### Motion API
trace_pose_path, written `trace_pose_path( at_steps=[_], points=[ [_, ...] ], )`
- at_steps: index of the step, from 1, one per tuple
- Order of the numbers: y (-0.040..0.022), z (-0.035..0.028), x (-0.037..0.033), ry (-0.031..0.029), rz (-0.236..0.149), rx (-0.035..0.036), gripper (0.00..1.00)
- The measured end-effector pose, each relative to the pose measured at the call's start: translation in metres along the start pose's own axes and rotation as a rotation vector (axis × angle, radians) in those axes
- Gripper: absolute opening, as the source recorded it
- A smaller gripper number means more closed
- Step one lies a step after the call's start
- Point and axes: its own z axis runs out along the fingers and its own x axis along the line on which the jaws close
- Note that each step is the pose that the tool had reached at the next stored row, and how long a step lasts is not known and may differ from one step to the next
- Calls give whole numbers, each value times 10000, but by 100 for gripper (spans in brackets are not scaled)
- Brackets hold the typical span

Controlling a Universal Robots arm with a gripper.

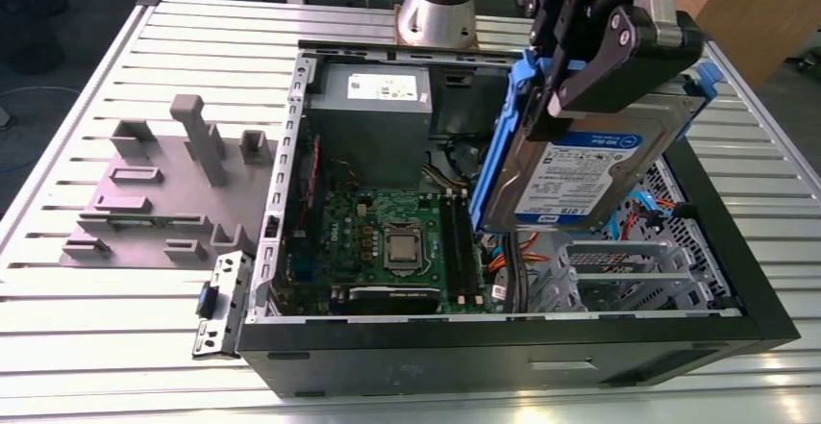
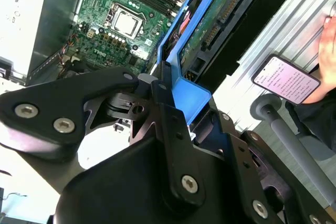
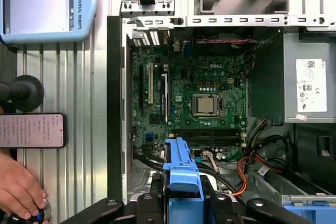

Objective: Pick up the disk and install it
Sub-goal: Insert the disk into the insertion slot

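Observation:
The disk (image 1: 580, 169), a silver-grey drive with a white-and-blue label in blue carrier rails, hangs tilted on edge above the right side of the open computer case (image 1: 513, 347). My gripper (image 1: 580, 92) is shut on its upper end, black fingers on both faces. In the second wrist view the blue rail (image 2: 195, 95) and the drive's green circuit side (image 2: 218, 22) run away from the gripper (image 2: 157, 95). In the first wrist view the rail's end (image 3: 181, 169) stands up between the fingers (image 3: 152, 203), over the case's cables.
Inside the case lie the green motherboard (image 1: 385, 241), the grey power supply (image 1: 372, 107) and a metal drive cage (image 1: 635, 270). A grey fixture (image 1: 167, 193) stands on the slatted table at the exterior view's left. Beside the case are a phone (image 3: 31, 129), a person's hand (image 3: 18, 190) and a pendant (image 3: 47, 3).

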Motion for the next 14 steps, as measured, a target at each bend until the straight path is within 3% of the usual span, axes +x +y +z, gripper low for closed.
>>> trace_pose_path(
  at_steps=[14],
  points=[
    [-175, 31, 55, 0, 2, 0, 36]
  ],
)
